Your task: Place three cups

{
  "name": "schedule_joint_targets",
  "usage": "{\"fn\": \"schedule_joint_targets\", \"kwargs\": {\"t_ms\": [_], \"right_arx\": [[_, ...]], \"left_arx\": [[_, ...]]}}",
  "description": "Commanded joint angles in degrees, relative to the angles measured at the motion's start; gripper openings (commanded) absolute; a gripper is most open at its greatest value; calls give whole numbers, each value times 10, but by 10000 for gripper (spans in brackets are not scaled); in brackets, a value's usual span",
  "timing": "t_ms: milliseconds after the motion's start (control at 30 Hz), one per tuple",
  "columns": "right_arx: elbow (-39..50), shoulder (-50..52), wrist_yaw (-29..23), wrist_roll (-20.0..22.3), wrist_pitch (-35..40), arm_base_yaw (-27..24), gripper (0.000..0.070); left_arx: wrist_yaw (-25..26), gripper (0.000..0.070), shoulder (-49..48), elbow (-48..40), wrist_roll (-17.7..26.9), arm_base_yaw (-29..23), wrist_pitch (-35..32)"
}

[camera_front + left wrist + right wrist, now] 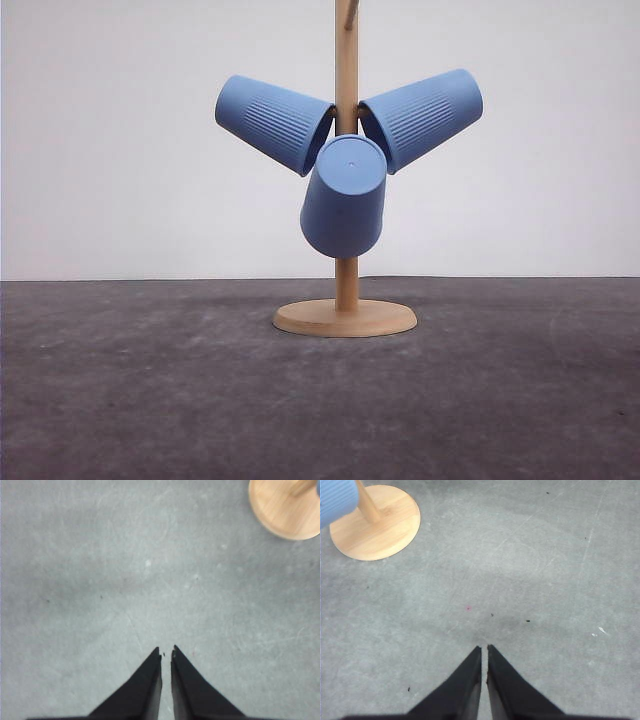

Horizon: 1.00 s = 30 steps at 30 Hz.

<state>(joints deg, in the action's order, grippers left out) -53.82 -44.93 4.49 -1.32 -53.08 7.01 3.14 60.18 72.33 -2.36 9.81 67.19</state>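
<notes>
Three light-blue ribbed cups hang upside down on a wooden stand [346, 318] in the front view: one on the left peg [272, 122], one on the right peg [423, 117], one in front [344, 198] with its flat base facing me. In the left wrist view my left gripper [166, 653] is shut over bare grey table, holding nothing. In the right wrist view my right gripper [484, 647] is likewise shut and holding nothing. A bit of one cup [337, 500] shows by the stand's round base [377, 522].
The stand's round wooden base [287, 507] sits at the edge of the left wrist view. Dark grey tabletop [150, 400] stretches out on both sides of the stand, with a plain white wall behind.
</notes>
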Motion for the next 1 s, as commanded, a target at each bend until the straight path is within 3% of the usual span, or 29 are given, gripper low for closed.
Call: {"fn": "schedule_joint_targets", "kwargs": {"t_ms": [0,233,367,633,967], "right_arx": [[-6,-2,0,-7,6,0,16],[-6,-2,0,-7,7,0,17],[-6,-2,0,-7,7,0,16],[-6,-2,0,-7,7,0,16],[-6,-2,0,-7,7,0,16]], "left_arx": [[-3,12,-25,-6,46,-5,-24],[0,12,-221,-261,-5,-64,-339],[22,12,-340,-405,-25,-93,-436],[30,12,-514,-604,-33,-102,-523],[-5,12,-600,-685,-29,-89,-540]]}}
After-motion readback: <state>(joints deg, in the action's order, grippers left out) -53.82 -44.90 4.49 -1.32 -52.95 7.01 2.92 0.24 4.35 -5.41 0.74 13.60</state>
